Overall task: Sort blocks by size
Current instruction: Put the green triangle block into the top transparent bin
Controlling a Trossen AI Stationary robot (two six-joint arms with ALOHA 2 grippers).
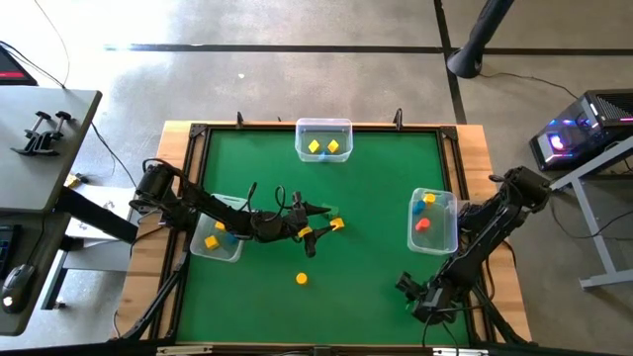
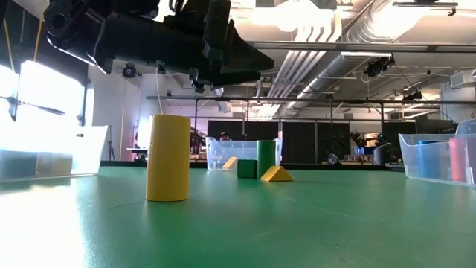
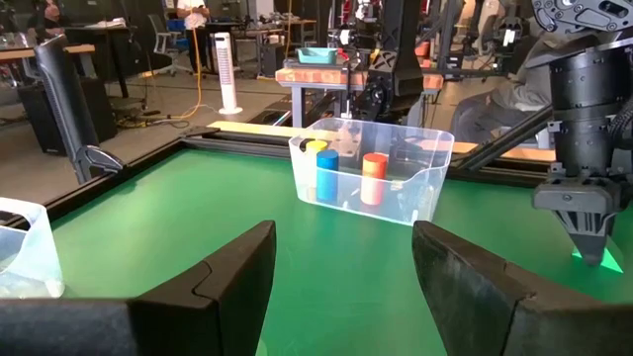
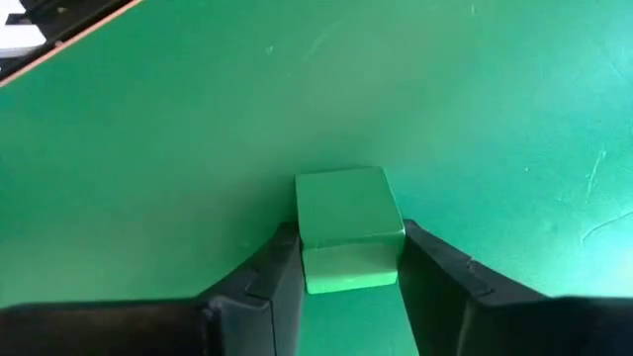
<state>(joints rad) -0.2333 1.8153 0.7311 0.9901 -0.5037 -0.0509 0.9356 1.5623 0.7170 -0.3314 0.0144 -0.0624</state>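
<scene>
Small green block already pinched in the right claw, drop-off bin close by

On the green worktop, the clear plastic bin with the red and blue pieces is found along the right edge, just up from the right claw, so that arm is judged nearer. The left claw is held spread and empty mid-worktop. The small green block is gripped on both flanks.

Blocks: green cube clamped low over the mat, yellow cylinder upright mid-mat.
</scene>
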